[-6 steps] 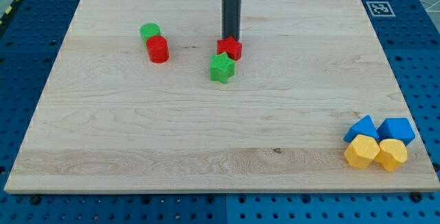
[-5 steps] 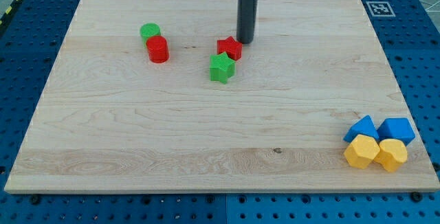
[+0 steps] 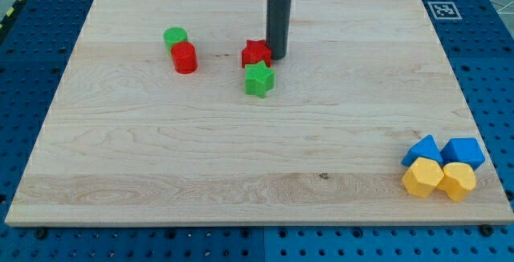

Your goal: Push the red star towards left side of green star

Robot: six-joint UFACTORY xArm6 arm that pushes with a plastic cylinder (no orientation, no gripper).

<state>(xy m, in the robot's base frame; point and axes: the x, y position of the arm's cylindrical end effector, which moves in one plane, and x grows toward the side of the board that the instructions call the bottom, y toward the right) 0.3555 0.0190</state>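
Note:
The red star (image 3: 256,53) lies on the wooden board (image 3: 241,149), just above the green star (image 3: 259,79) and touching or almost touching its top. My tip (image 3: 278,56) stands against the red star's right side, above and to the right of the green star.
A green cylinder (image 3: 175,36) and a red cylinder (image 3: 184,57) sit together at the view's upper left. Two blue blocks (image 3: 423,149) (image 3: 463,152) and two yellow blocks (image 3: 422,177) (image 3: 458,180) cluster at the lower right corner. A marker tag (image 3: 442,10) is at the top right.
My tip went from above the red star round to its right side and pushed it to the view's left. The green star barely moved.

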